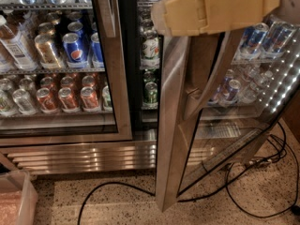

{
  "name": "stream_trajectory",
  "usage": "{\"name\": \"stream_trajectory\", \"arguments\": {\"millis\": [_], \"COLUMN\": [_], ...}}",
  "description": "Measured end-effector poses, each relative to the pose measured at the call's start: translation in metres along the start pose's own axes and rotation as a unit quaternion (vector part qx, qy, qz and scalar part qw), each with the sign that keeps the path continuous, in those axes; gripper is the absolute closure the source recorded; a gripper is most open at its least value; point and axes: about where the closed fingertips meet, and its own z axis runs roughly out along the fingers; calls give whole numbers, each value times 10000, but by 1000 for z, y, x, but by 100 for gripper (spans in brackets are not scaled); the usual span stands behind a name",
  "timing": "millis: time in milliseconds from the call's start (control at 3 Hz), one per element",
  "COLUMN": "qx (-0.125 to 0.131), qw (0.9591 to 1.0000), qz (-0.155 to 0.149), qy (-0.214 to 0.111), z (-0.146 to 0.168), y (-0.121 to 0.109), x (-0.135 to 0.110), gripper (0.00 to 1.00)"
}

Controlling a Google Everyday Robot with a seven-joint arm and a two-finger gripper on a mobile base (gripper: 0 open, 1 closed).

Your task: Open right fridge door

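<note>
Most of the job looks done: the right fridge door [171, 125], a tall glass panel in a brushed steel frame, stands swung well out from the cabinet, in front of my jaws. Those sit in front of the door, hidden behind my tan plastic casing [215, 8]; whether they are open or clamped I cannot tell. Perhaps 1 last widening push is left.

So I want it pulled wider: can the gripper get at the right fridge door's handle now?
Probably yes. The gripper sits in front of the right fridge door, which already stands open, close over the upper end of its handle, with nothing visible between them.
</note>
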Motion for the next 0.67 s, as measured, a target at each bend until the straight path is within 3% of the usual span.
{"name": "stream_trajectory", "arguments": {"millis": [333,667], "qx": [2,662], "qw": [10000,9973], "qz": [0,-112], "qy": [-1,-282], "z": [0,-37], "y": [1,-32], "x": [0,-2], "gripper": [0,0]}}
